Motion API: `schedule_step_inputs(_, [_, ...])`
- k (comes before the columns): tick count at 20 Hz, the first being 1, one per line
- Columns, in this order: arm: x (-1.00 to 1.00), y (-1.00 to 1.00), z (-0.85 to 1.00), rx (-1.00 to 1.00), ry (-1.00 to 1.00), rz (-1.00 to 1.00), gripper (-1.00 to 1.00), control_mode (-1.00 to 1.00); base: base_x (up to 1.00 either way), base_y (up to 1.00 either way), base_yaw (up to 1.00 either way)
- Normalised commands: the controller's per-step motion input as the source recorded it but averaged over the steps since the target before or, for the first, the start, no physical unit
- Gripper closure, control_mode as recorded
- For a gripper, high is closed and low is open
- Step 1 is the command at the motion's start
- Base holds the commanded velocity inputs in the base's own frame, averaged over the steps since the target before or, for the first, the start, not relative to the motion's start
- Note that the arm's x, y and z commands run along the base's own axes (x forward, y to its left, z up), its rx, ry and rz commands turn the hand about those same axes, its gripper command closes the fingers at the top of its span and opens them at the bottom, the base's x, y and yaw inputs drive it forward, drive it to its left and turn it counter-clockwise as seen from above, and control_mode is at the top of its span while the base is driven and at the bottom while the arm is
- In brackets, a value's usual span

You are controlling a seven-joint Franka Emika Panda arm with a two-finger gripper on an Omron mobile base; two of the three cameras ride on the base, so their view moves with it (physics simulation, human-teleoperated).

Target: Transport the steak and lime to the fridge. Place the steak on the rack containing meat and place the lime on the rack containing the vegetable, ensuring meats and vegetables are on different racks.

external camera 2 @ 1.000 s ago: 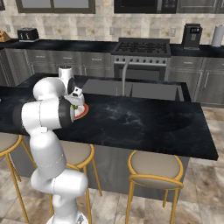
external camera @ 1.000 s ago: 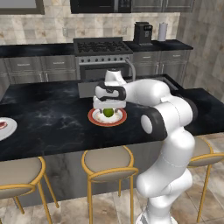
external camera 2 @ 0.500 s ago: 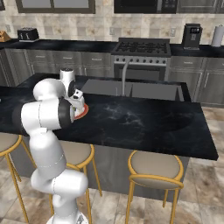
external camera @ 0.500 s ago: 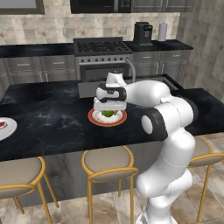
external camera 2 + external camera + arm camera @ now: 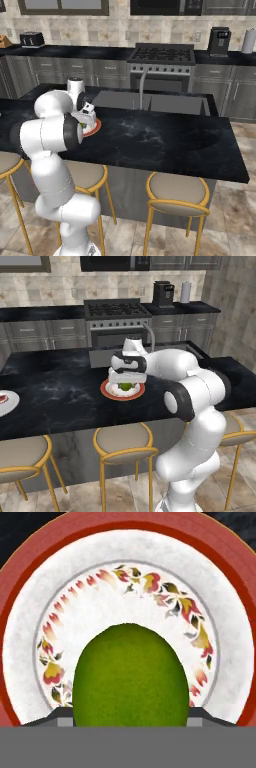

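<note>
The lime (image 5: 130,677) is a glossy green ball lying on a white plate with a red rim (image 5: 30,572) and a floral ring. In the left base view the lime (image 5: 125,387) and plate (image 5: 107,390) sit mid-counter on the black island. My gripper (image 5: 126,382) hangs straight down over the lime, open, with a fingertip (image 5: 64,714) close on each side of the fruit. From the right base view the hand (image 5: 87,116) covers most of the plate. A sliver of the red steak (image 5: 2,399) shows on a white plate (image 5: 11,404) at the counter's left edge. The fridge is out of view.
A sink with a tall faucet (image 5: 148,336) lies just behind the plate. Beyond it stand the stove (image 5: 112,308), a coffee machine (image 5: 164,293) and a toaster (image 5: 31,38). Gold-legged stools (image 5: 122,438) line the island's near side.
The hand has come down over the lime, from a little above the plate to fingers beside the fruit. Lime and plate have stayed in place.
</note>
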Motion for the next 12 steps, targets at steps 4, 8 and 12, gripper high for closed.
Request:
schedule_step_inputs(4, [-1.0, -0.19, 0.86, 0.01, -0.04, -0.18, 1.0, -1.0, 0.0, 0.0, 0.0])
schedule_step_inputs(8, [-1.0, -0.56, 0.96, 0.0, -0.06, -0.2, 1.0, -1.0, 0.0, 0.0, 0.0])
schedule_step_inputs(12, [-1.0, -0.76, 0.95, -0.05, -0.02, -0.2, 1.0, -1.0, 0.0, 0.0, 0.0])
